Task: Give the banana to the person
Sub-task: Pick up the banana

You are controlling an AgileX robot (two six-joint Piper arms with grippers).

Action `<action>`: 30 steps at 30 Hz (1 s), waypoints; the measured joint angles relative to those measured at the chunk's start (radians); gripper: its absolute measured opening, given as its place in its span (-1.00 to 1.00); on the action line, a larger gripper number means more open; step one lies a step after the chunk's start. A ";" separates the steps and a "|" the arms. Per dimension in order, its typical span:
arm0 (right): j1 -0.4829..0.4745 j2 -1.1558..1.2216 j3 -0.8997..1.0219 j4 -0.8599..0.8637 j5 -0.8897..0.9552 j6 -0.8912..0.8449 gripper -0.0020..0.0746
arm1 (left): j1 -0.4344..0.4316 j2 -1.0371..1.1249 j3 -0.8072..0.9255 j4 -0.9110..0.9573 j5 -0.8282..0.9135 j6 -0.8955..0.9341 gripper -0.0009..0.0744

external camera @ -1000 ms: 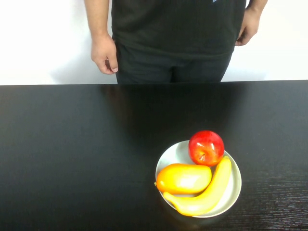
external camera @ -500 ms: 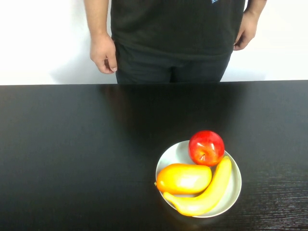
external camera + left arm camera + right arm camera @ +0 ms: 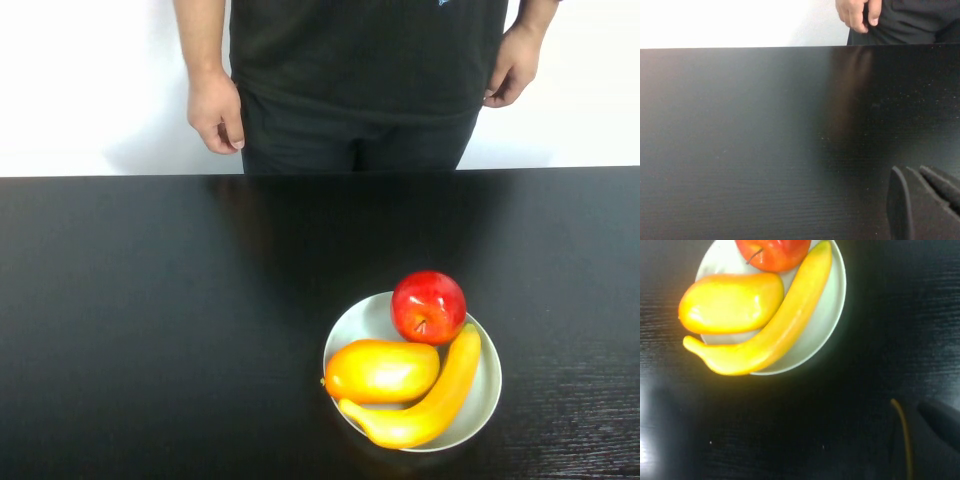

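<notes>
Banana (image 3: 432, 396): lies along the near, robot's-right part of the plate (image 3: 488, 392); its curve wraps the mango's near side; one end reaches up beside the apple; nothing holds it
Right gripper (image 3: 940, 425): only a dark finger edge shows in its wrist view, above the table on the near side of the plate; not seen in the high view; its jaws are closed on nothing
Left gripper (image 3: 920, 205): foam-padded fingers at the edge of its wrist view, over bare table well to the left of the plate; closed on nothing; likely parked
Step in hand: judged as the very start; reach just begun, fruit untouched
Next move calls for: the right arm, nearer the plate, to come down on the mid-length of the fruit, across its narrow width
In the way: mango (image 3: 382, 370) touches the inner curve; apple (image 3: 428, 307) sits at the far end of the plate; fingers must avoid nudging either
Person (image 3: 365, 80): stands beyond the table's far edge; both hands hang at the sides, not yet offered
</notes>
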 joint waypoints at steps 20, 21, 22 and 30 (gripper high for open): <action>0.468 0.666 -0.294 -0.219 -0.143 0.591 0.21 | 0.000 0.000 0.000 0.000 0.000 0.000 -0.99; 0.468 0.689 -0.306 -0.239 -0.147 0.626 0.21 | 0.000 0.000 0.000 0.000 0.000 0.000 -0.99; 0.468 0.709 -0.317 -0.256 -0.149 0.646 0.21 | 0.000 0.000 0.000 0.000 0.000 0.000 -0.99; 0.468 0.797 -0.358 -0.269 -0.168 0.657 0.21 | 0.000 0.000 0.000 0.000 0.000 0.000 -0.99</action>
